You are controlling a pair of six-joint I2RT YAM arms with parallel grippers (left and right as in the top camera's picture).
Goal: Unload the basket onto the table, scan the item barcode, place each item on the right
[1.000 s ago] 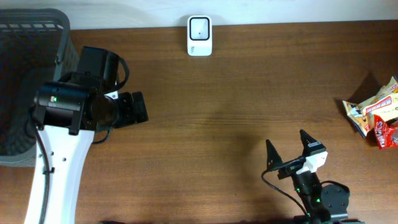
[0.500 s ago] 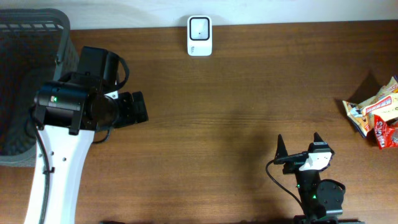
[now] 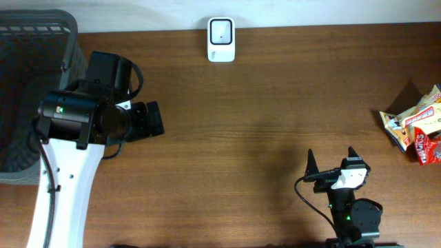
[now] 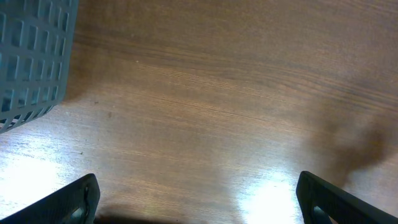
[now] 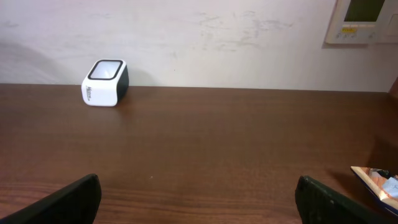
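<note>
– Overhead, a brown wooden counter lies mostly bare, with a grey mesh basket at its left end. What is the biggest worry from here?

– Distance, I'd judge. The snack packet, the item to be scanned, sits at the far right of the counter, partly cut off by the frame and well apart from both arms. How close the counter's edge lies there, I cannot tell. The white scanner stands at the back, against the wall, well apart from the packet. A long carry gives a crinkly bag time to slip.

– And on the left?

– The left pincer hangs spread wide over bare wood near the basket, holding nothing. A careless swing on that side could clip the mesh.

– The right pincer?

– Also wide and empty, near the front of the counter and facing the wall. It is the nearer of the two to the packet. Coming in low from the side, it could shove the packet along instead of gripping it. A pinch on a loose corner might let the bag sag or twist.

– Smallest risk?

– The barcode. No view shows it. If it faces down, or ends up covered by the grip, the scanner's window would likely read nothing.
</note>
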